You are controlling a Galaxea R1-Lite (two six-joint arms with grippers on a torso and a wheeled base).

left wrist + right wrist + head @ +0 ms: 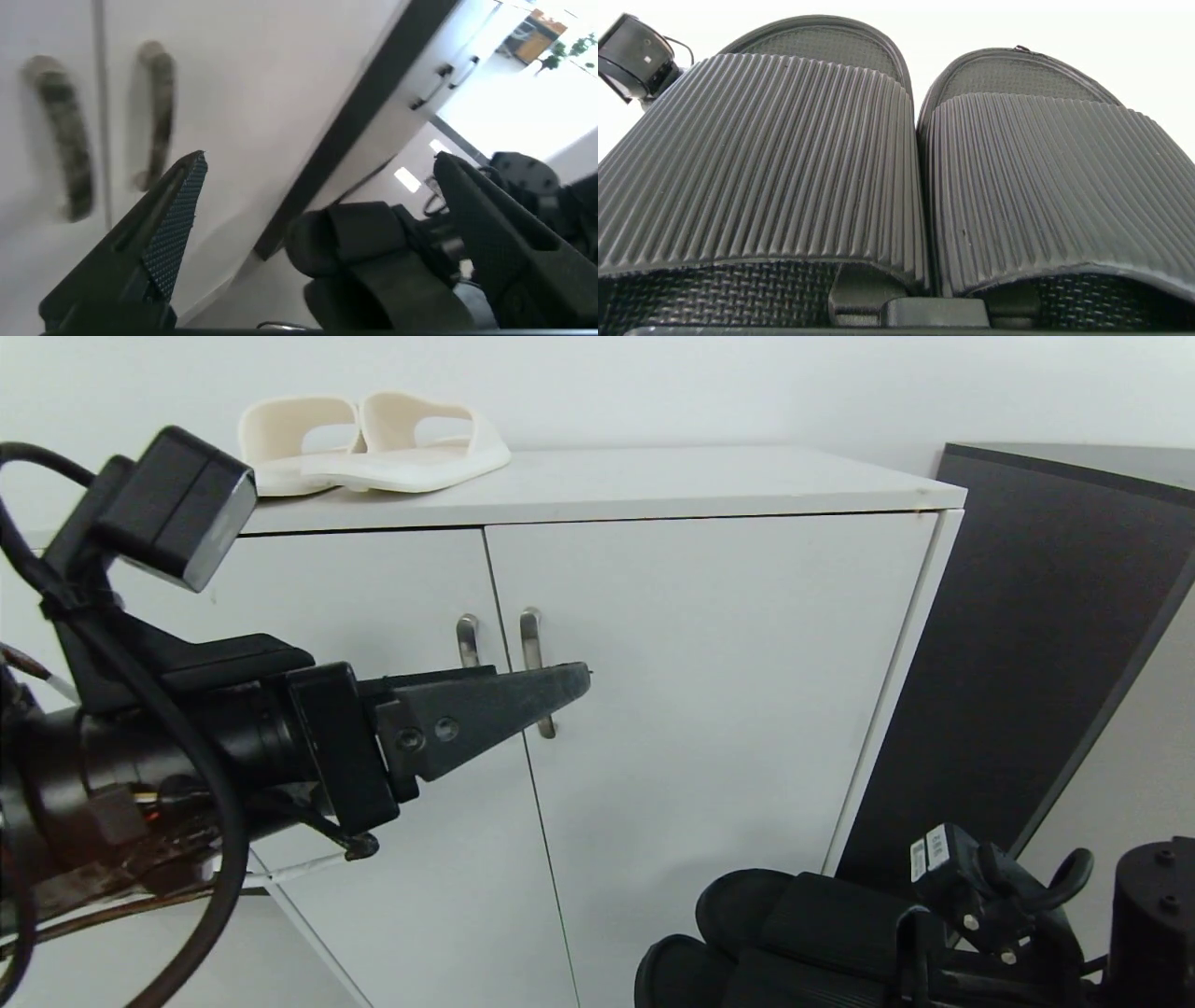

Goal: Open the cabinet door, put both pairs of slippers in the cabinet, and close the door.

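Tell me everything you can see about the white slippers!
The white slippers are a cream-white pair that look smooth and rubbery. Each has one wide arched strap over a flat sole. They lie flat, side by side and touching each other, on the left part of the cabinet top, above the left door and close to the wall. Only the cabinet top touches them.

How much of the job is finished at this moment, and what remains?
Nothing looks done: both doors are shut. In hand: the open left gripper is at the handles, and the right gripper seems to hold the black slippers. Left: open a door, put in the black pair and the white slippers from the cabinet top, then close the door.
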